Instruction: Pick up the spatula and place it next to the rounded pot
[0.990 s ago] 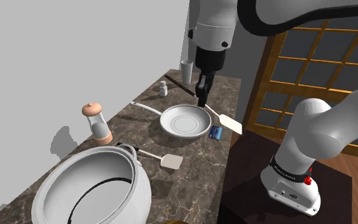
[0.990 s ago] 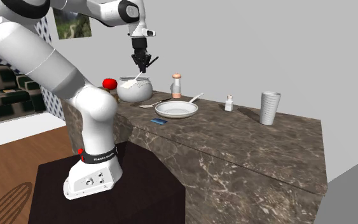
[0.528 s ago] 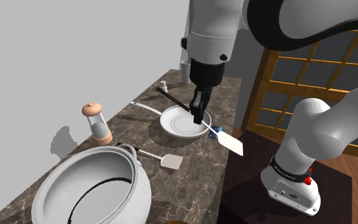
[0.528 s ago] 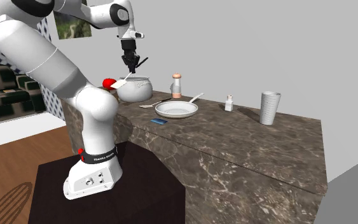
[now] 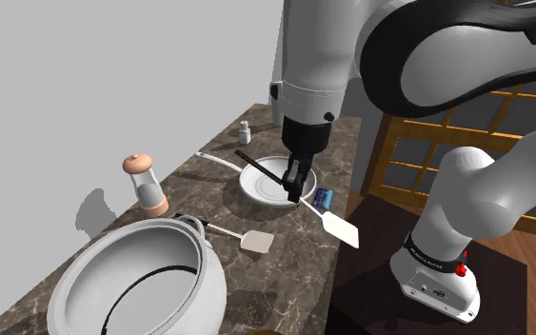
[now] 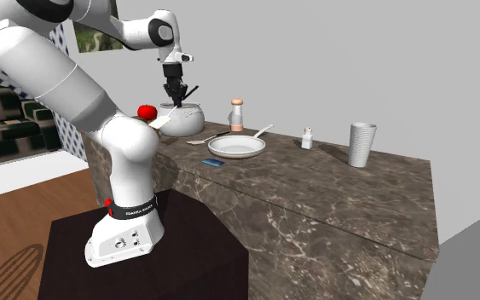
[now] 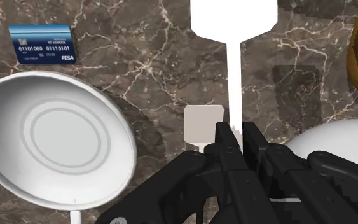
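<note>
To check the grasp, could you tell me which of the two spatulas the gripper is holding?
The dark-handled spatula, clasped in the gripper and held above the counter; the other spatula lies flat beside the big white pot.

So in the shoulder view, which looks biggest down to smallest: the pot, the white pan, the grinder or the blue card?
Largest: the pot, though it also sits nearest the camera, which makes it look bigger.
Next: the white pan.
Next: the grinder.
Smallest: the blue card.
</note>
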Tool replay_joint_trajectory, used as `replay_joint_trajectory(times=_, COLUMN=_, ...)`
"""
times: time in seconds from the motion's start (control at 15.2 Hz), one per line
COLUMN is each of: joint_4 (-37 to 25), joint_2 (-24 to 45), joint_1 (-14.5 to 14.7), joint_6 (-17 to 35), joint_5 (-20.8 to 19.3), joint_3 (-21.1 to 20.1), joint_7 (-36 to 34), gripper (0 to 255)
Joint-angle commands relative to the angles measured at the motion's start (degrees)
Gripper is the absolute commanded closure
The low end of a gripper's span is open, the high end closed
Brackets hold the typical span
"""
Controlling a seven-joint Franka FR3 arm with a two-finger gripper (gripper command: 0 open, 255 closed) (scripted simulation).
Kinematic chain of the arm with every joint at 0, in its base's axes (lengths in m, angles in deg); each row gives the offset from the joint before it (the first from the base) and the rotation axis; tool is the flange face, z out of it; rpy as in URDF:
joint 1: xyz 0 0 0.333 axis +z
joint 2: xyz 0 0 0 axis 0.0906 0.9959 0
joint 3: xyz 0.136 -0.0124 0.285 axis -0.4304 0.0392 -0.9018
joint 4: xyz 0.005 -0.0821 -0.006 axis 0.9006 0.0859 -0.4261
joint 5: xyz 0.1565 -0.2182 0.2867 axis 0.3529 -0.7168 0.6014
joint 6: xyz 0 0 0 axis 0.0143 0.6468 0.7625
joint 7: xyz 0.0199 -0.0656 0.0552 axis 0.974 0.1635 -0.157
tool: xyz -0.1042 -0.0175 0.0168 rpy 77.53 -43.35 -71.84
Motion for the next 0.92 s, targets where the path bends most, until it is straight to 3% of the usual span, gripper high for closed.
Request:
replay_joint_trajectory(times=0.0, joint_4=1.52, joint_2=0.13, joint_1=0.08, joint_6=1.69, joint_5=0.3, joint_3=-0.39, joint_7=0.09, gripper=255)
replay_joint_trajectory(times=0.86, joint_4=9.94, joint_2=2.21, joint_1=0.6, joint_6=12.2, joint_5=2.27, joint_3=-3.42, joint_7=0.23, gripper=255)
